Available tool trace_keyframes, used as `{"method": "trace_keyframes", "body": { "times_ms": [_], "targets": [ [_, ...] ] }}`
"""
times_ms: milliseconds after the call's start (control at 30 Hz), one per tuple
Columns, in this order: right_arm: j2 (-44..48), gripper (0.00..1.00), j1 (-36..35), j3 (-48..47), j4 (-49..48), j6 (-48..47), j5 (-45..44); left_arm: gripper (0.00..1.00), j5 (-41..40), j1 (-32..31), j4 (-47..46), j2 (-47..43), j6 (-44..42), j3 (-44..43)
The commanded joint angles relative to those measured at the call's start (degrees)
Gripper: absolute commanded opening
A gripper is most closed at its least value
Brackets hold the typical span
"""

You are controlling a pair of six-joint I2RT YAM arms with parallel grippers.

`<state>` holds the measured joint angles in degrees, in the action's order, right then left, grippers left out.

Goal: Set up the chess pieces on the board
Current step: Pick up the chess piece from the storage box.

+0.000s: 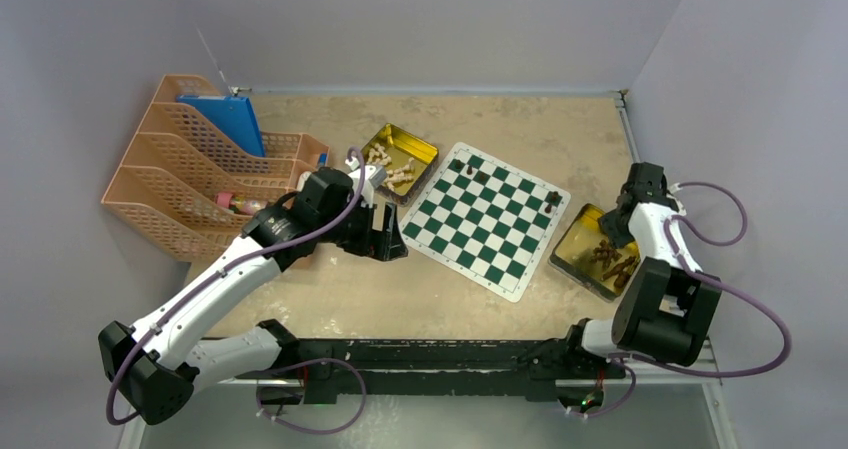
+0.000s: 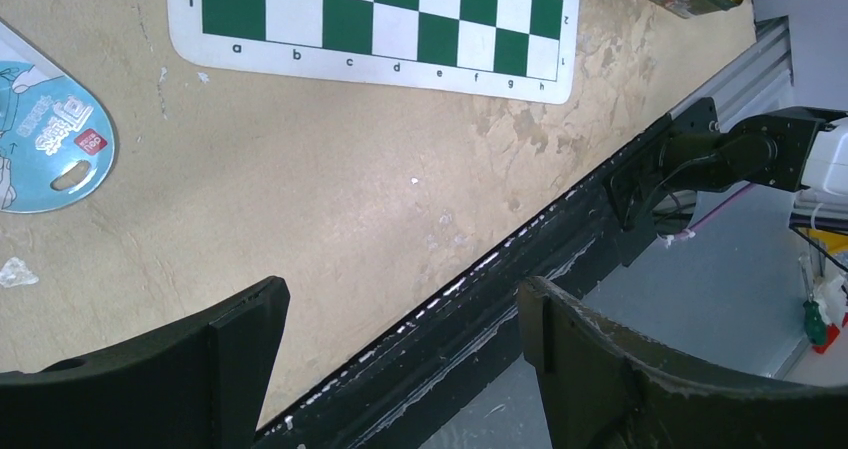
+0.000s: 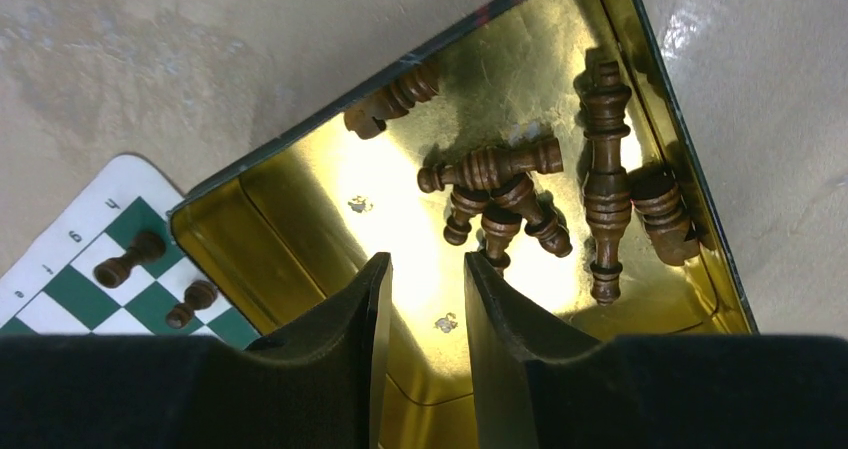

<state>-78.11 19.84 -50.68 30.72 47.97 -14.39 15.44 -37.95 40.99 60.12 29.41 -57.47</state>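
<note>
The green-and-white board lies mid-table, with three dark chess pieces standing on its far squares. My right gripper hovers over the gold tin to the right of the board. Its jaws are partly open and nothing is between them. Several dark brown pieces lie on their sides in that tin, just beyond the fingertips. Two more dark pieces stand on the board's corner. My left gripper is by the board's left edge, with its fingers spread wide and empty.
A second gold tin with pale beige pieces sits behind the board's left corner. An orange file rack holding a blue folder fills the far left. A teal packet lies on the table. The black rail marks the near edge.
</note>
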Motion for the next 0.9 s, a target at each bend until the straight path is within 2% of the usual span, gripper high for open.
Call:
{"method": "trace_keyframes", "body": {
  "times_ms": [0,333,600,867],
  "targets": [
    [-0.1,0.35,0.3,1.6,-1.3,2.5,0.0,0.85,1.2,0.0,-1.9,0.0,-0.2,-0.9],
    [-2.8,0.34,0.6,5.3,-5.2,4.0,0.2,0.85,2.4,0.0,-1.4,0.6,-0.4,-1.5],
    [-5.3,0.33,0.6,4.5,-7.1,4.2,1.3,0.85,2.1,0.0,-0.3,0.6,-0.5,-2.0],
    [-5.5,0.29,0.6,5.5,-7.0,4.8,1.8,0.84,1.6,0.0,0.1,0.1,-0.2,-1.6]
  ]
}}
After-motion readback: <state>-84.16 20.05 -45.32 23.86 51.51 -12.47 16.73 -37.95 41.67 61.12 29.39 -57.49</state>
